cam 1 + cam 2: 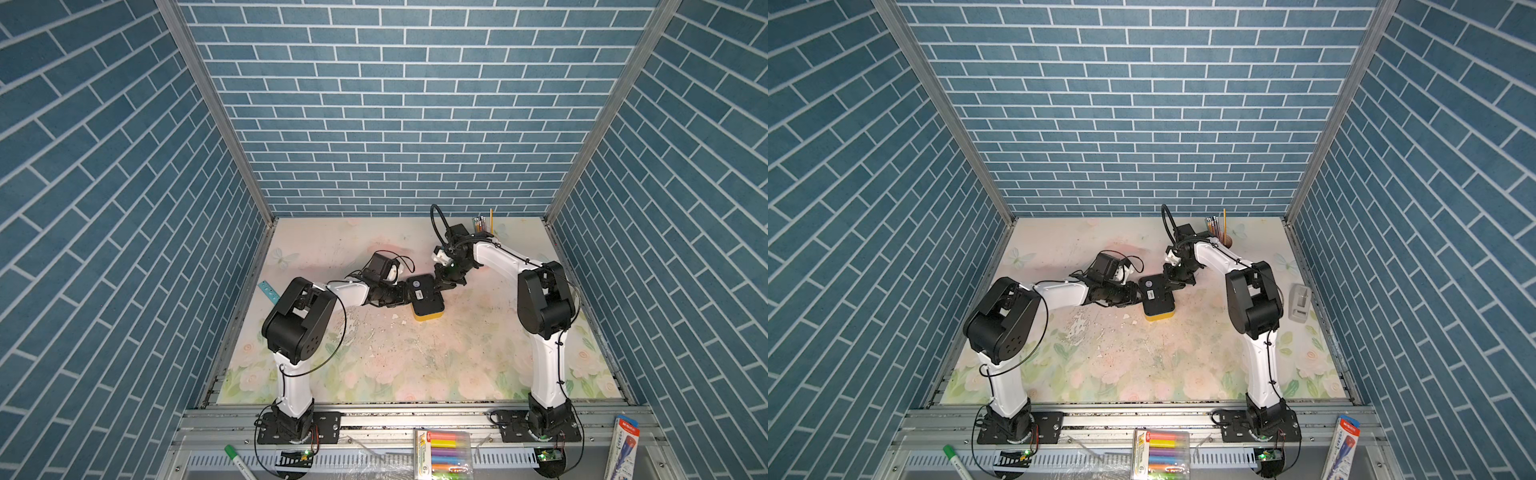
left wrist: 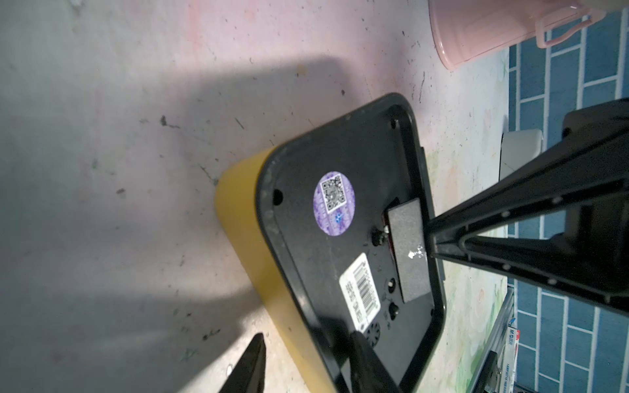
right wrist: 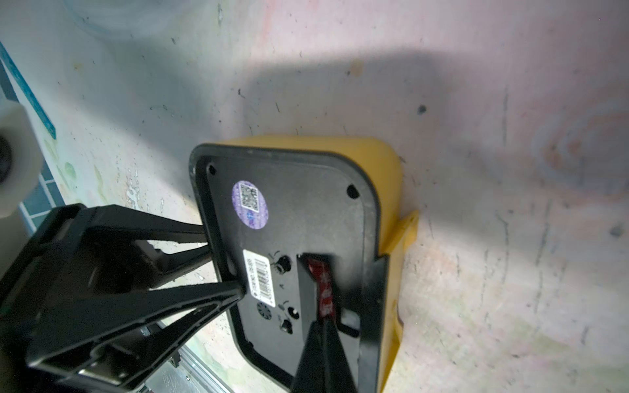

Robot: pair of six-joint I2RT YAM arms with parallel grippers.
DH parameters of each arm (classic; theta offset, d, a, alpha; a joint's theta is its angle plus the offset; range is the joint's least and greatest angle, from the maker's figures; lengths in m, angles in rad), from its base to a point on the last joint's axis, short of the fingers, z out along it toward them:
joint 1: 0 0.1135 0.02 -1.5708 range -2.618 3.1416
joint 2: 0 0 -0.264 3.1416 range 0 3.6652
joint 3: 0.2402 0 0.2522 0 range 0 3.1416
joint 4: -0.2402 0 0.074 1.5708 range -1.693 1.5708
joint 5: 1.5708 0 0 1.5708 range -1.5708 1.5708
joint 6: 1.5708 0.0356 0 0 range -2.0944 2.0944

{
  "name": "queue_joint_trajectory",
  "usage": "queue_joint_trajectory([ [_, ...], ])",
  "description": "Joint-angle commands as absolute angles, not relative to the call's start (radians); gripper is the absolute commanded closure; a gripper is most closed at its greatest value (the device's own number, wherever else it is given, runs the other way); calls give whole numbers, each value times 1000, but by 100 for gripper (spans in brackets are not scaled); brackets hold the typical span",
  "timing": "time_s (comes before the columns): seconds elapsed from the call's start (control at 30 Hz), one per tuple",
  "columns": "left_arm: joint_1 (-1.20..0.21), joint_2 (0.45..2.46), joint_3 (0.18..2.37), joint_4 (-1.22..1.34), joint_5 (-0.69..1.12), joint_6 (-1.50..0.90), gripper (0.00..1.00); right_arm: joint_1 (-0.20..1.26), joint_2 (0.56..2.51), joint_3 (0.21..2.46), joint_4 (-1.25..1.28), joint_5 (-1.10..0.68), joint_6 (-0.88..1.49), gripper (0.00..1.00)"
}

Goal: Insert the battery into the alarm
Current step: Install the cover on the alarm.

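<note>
The alarm [image 1: 424, 297] [image 1: 1156, 297] lies face down mid-table, yellow body under a black back panel [image 2: 323, 221] [image 3: 299, 211]. The red battery [image 3: 321, 289] sits in the slot of that panel, under a partly raised grey lid [image 2: 406, 251]. My right gripper [image 1: 438, 286] [image 3: 323, 326] is shut, its joined tips at the lid and slot; whether they touch the battery I cannot tell. My left gripper [image 1: 409, 295] [image 2: 306, 335] straddles the alarm's near-left edge: one finger [image 2: 360, 357] rests on the back panel, the other [image 2: 253, 360] stands beside the yellow side with a gap.
A pink cup [image 2: 493, 30] and a brown pencil holder [image 1: 1225, 239] stand at the back right. A white device [image 1: 1300, 303] lies by the right wall, a blue ruler [image 1: 268, 293] by the left. Marker packs [image 1: 444, 455] and a green marker [image 1: 239, 461] sit on the front rail.
</note>
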State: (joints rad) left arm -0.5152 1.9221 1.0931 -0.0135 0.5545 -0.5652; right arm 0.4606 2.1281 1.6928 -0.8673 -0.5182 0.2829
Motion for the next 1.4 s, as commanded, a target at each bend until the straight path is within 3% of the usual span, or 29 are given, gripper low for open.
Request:
queue_joint_trajectory([
  [0.0,-509,1950,1092,-26,554,-557,58,456,2077,1674,-855,-551,315,100],
  [1.37,-508,1967,1094,-27,557,-560,58,436,2052,1592,-772,-571,371,100],
])
